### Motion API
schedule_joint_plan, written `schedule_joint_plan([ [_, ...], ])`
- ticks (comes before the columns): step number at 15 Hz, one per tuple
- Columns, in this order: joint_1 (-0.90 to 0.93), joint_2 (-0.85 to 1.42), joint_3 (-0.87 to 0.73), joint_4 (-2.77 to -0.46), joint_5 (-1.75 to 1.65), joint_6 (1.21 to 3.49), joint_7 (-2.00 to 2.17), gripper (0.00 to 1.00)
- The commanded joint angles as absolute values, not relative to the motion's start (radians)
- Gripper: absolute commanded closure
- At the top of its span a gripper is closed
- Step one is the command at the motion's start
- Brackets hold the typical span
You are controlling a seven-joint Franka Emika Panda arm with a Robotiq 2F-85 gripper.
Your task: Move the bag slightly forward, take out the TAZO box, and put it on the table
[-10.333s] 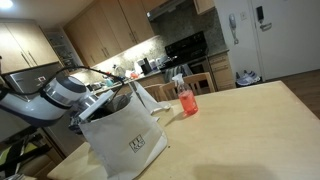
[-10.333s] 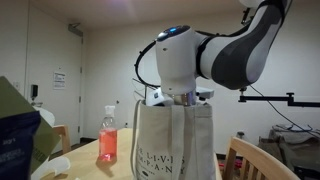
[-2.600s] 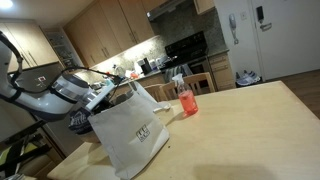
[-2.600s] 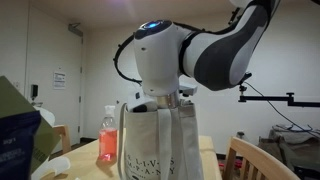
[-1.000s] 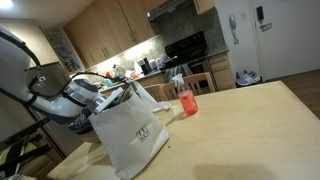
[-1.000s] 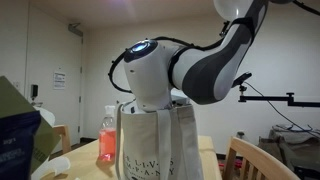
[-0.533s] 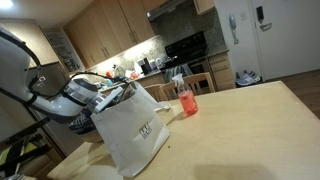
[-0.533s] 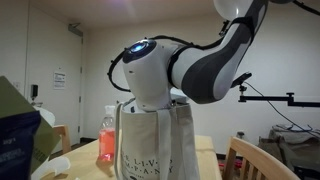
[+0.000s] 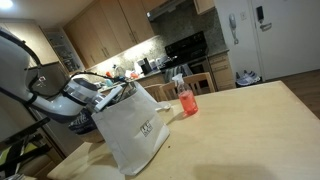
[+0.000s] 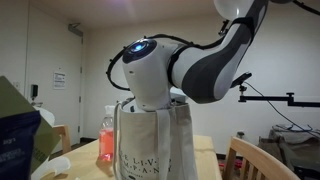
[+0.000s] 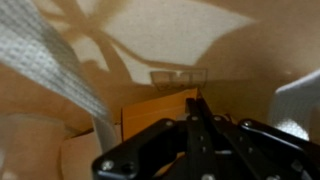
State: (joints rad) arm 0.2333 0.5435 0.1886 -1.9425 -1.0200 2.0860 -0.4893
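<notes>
Gripper [image 11: 196,110] inside large white fabric shopping bag [image 9: 135,135]; unseen in both ext. views. Wrist view blurred: small orange rectangular carton [image 11: 155,115] partly behind gripper, lettering unreadable, contact w/ it n/d. Bag's dark logo too small to read. Red-pink spray bottle [image 10: 107,140] partly behind bag in an ext. view; bag base cut off by bottom edge there.
</notes>
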Motion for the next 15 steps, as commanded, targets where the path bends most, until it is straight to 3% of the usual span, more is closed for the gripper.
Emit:
schedule_joint_plan([
  [1, 0.252, 0.505, 0.193, -1.952, -1.063, 2.060, -0.466, 1.00],
  [15, 0.313, 0.208, 0.264, -2.097, -1.178, 1.918, -0.356, 0.99],
])
